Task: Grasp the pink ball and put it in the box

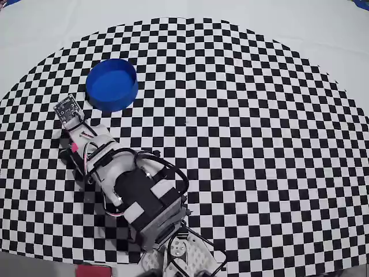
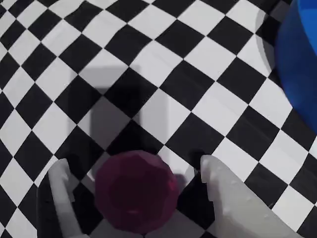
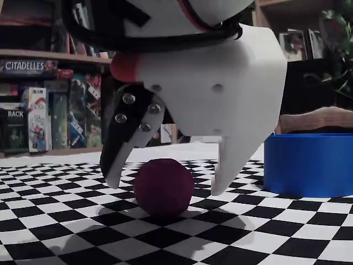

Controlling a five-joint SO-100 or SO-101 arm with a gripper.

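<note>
**Close squarely on the ball**

The gripper point(image 3: 165, 185) hangs half open, holding nothing, its fingertips point(image 2: 225, 191) straddling the pink ball point(image 2: 136, 193) on the checkered mat point(image 1: 259, 115). Lower slightly, squeeze centred, then carry toward the blue tub point(image 1: 112, 84) at two o'clock in the wrist view.

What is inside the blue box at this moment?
In the overhead view the blue box shows only its own blue floor; nothing lies inside. The pink ball sits on the checkered cloth between the open gripper fingers. In the fixed view the wall hides the inside.
</note>
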